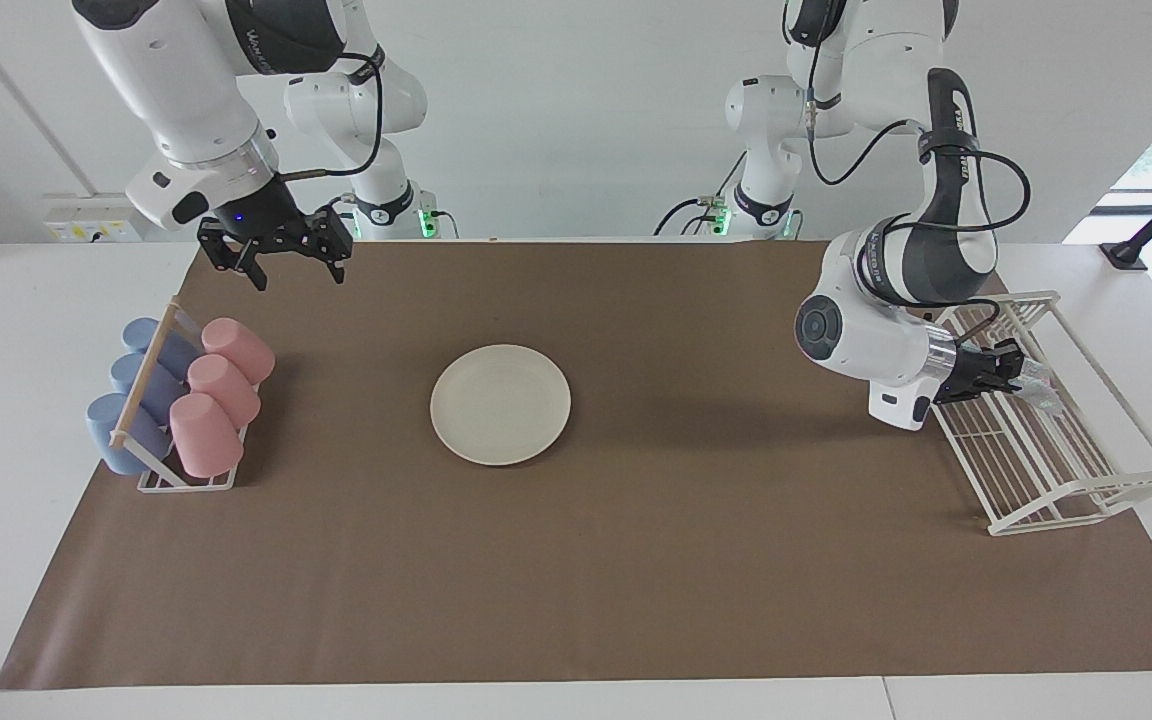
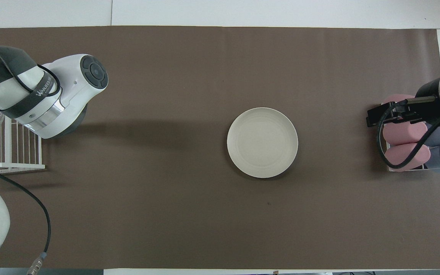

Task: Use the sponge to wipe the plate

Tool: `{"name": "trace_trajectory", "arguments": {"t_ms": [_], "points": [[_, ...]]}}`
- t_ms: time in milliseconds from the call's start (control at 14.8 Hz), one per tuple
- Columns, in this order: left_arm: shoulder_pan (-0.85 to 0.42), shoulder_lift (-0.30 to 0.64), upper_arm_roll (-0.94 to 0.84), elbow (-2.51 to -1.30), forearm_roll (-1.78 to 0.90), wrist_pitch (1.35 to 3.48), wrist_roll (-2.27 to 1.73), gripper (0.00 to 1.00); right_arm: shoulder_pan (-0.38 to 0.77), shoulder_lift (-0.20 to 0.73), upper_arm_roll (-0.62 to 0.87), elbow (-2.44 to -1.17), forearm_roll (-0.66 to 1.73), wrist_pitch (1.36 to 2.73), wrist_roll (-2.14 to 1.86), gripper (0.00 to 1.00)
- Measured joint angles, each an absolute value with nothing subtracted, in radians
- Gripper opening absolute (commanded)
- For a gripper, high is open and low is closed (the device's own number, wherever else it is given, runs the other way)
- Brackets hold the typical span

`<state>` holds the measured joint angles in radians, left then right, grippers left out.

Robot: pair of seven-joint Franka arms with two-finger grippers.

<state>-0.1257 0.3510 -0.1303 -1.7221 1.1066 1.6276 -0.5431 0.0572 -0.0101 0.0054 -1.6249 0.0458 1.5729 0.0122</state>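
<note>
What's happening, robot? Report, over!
Left gripper at the white wire rack, on something silvery, likely the sponge. Right gripper open in the air near the cup rack. Plate bare at mat's centre, unobstructed.

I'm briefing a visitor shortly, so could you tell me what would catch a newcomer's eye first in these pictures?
Probably the cream-white plate, alone on the middle of the brown mat. Next, the pink cups and blue cups racked at the right arm's end, with the right gripper open in the air. The left gripper reaches into the white wire rack, apparently at the sponge.
</note>
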Motion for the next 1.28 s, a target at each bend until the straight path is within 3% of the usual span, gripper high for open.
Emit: {"name": "trace_trajectory", "arguments": {"t_ms": [270,472,809,1281], "points": [[-0.125,0.351,-0.13,-1.722,1.099,1.652,-0.545,0.8,0.047,-0.01,0.0,-1.625,0.046,1.576,0.012,1.0],[-0.125,0.351,-0.129,-1.722,1.098,1.654,-0.546,1.0,0.046,-0.01,-0.001,-1.625,0.046,1.578,0.012,1.0],[-0.115,0.343,-0.128,-1.689,0.983,1.664,-0.55,1.0,0.001,-0.01,-0.007,-1.625,0.045,1.579,-0.01,1.0],[-0.077,0.27,-0.116,-1.522,0.553,1.673,-0.483,1.0,-0.032,-0.011,-0.009,-1.625,0.045,1.589,-0.011,1.0]]}}
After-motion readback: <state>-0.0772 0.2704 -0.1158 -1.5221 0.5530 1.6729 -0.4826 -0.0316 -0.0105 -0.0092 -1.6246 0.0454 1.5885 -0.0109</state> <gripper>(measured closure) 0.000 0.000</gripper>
